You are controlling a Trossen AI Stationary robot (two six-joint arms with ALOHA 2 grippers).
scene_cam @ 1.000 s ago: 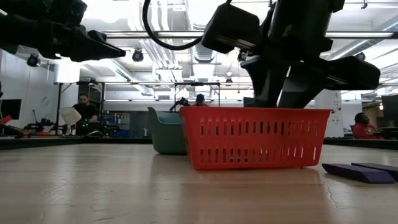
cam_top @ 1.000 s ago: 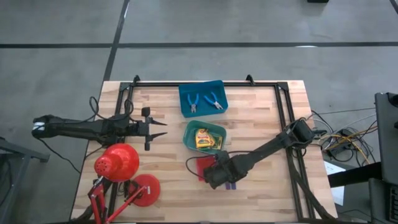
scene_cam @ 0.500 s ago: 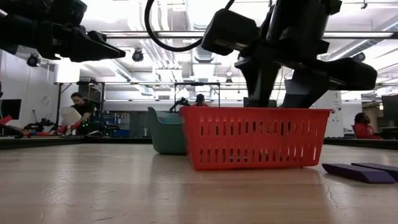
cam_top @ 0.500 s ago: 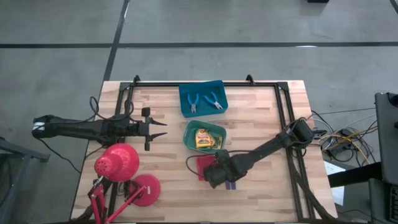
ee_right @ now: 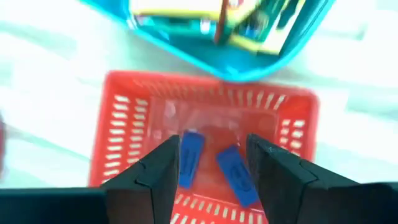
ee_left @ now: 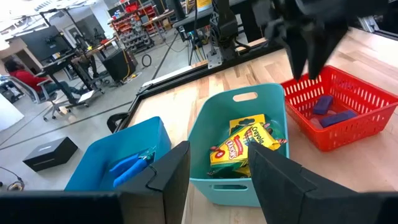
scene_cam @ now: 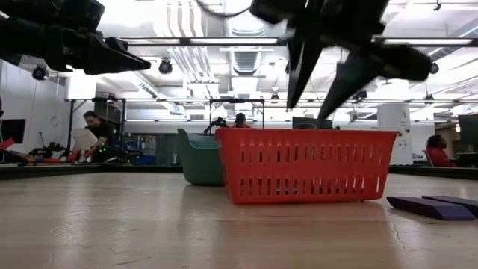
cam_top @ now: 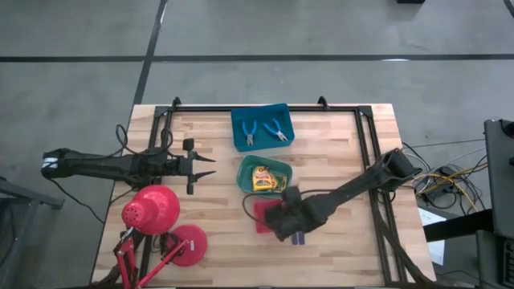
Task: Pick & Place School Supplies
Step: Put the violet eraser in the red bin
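Two small dark blue-purple rectangular blocks point(ee_right: 235, 175) lie inside the red slatted plastic basket point(ee_right: 124, 124), and two more blocks point(scene_cam: 429, 206) lie on the wooden table point(scene_cam: 149, 224) just beside it. The right gripper point(ee_right: 211, 163) hangs above the basket, fingers spread and empty. Reaching for the outside pair, it could clip the basket wall and shove it. The left gripper point(ee_left: 217, 168) waits apart, fingers parted, holding nothing.

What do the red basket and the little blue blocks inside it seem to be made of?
The red basket looks like moulded plastic: thin slotted walls, even glossy colour. The two blue blocks inside look matte and solid, perhaps rubber erasers, though the material isn't certain. The table is pale wood, going by its grain.
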